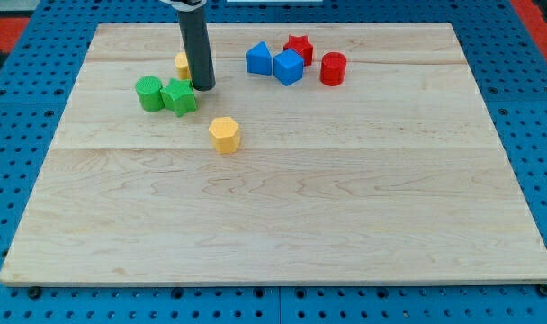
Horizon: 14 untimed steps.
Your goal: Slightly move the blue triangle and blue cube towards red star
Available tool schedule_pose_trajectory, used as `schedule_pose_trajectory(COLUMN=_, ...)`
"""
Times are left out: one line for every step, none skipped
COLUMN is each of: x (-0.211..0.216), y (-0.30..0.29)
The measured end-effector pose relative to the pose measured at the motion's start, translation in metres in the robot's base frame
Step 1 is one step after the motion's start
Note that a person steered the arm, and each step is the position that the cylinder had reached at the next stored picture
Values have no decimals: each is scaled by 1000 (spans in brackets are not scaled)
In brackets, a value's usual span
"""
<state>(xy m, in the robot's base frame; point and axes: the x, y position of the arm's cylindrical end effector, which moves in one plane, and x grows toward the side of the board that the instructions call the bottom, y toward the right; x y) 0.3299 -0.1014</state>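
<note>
The blue triangle and the blue cube sit side by side near the view's top, touching or nearly so. The red star is just behind the cube, close against it. My tip rests on the board to the left of the blue blocks, about sixty pixels from the triangle. It stands next to a yellow block and just right of the green star-shaped block.
A red cylinder stands right of the blue cube. A green cylinder touches the green star's left side. A yellow hexagonal block lies below my tip. The wooden board lies on a blue pegboard.
</note>
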Motion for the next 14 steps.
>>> schedule_pose_trajectory(x=2, y=0)
schedule_pose_trajectory(x=2, y=0)
schedule_pose_trajectory(x=17, y=-1)
schedule_pose_trajectory(x=54, y=10)
schedule_pose_trajectory(x=61, y=67)
schedule_pose_trajectory(x=59, y=138)
schedule_pose_trajectory(x=58, y=163)
schedule_pose_trajectory(x=59, y=163)
schedule_pose_trajectory(x=59, y=164)
schedule_pose_trajectory(x=59, y=164)
schedule_pose_trajectory(x=58, y=164)
schedule_pose_trajectory(x=58, y=116)
schedule_pose_trajectory(x=58, y=59)
schedule_pose_trajectory(x=55, y=46)
